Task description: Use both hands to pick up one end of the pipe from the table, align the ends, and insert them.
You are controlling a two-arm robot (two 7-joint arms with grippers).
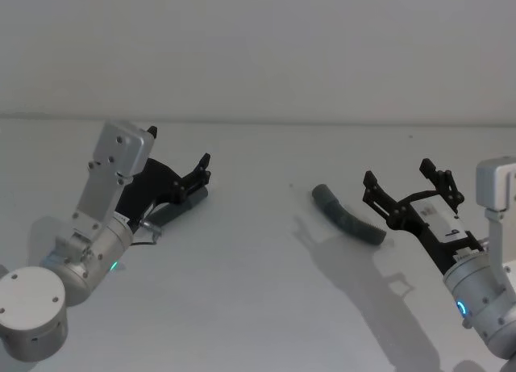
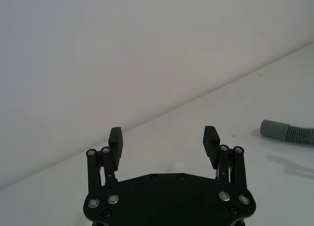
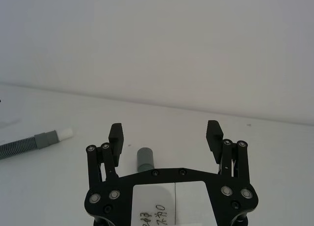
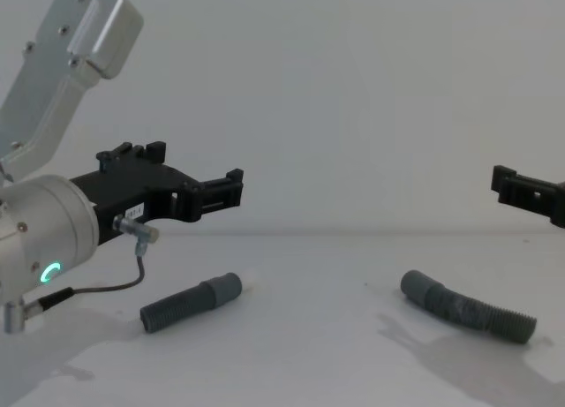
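Now my left gripper point(image 1: 201, 177) hangs wide open above the shorter hose point(image 4: 190, 303); my right gripper point(image 1: 397, 172), equally wide, near the longer hose point(image 1: 348, 215).

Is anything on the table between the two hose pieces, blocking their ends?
Nothing visible does: only bare table lies between the white tip of the shorter hose piece and the socket of the longer piece.

The left pincer point(image 2: 163, 138) and right pincer point(image 3: 165, 133) are black, with linked fingers studded with silver rivets. The right one bears a white label point(image 3: 162, 206) with handwriting. The left arm point(image 1: 97, 219) and right arm point(image 1: 484, 295) are silver-grey cylinders, with a green light ring point(image 4: 51, 272) on the left, a blue light ring point(image 1: 462, 309) on the right, and a thin dark cable point(image 4: 88, 290) on the left.
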